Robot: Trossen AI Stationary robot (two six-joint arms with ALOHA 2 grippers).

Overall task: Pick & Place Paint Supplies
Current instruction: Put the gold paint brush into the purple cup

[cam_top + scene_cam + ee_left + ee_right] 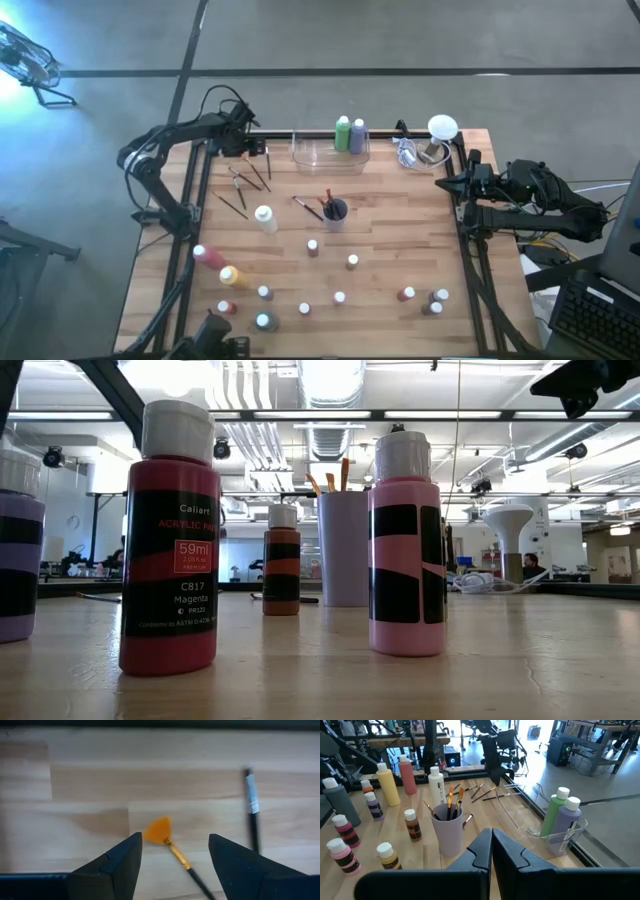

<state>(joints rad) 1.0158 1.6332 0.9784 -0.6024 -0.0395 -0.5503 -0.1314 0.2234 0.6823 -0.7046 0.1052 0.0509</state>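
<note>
The left gripper (172, 857), jaws spread and empty, hovers over an orange fan-tipped, dark-handled paintbrush (167, 840) near the wooden worktop's (400, 240) far left corner. It probably needs to lower and pinch the handle. The right gripper (491, 851) waits clenched at the right edge. The magenta bottle (170, 540) reads "59ml C817 Magenta".

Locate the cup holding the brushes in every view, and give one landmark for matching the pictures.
High view: the cup stands near the table's middle, below the clear tray.
Low view: centre, behind and between the magenta bottle and the pink bottle.
Left wrist view: not in it.
Right wrist view: left of centre, above the fingers.
Shared landmark: the orange-tipped brushes in it.
</note>
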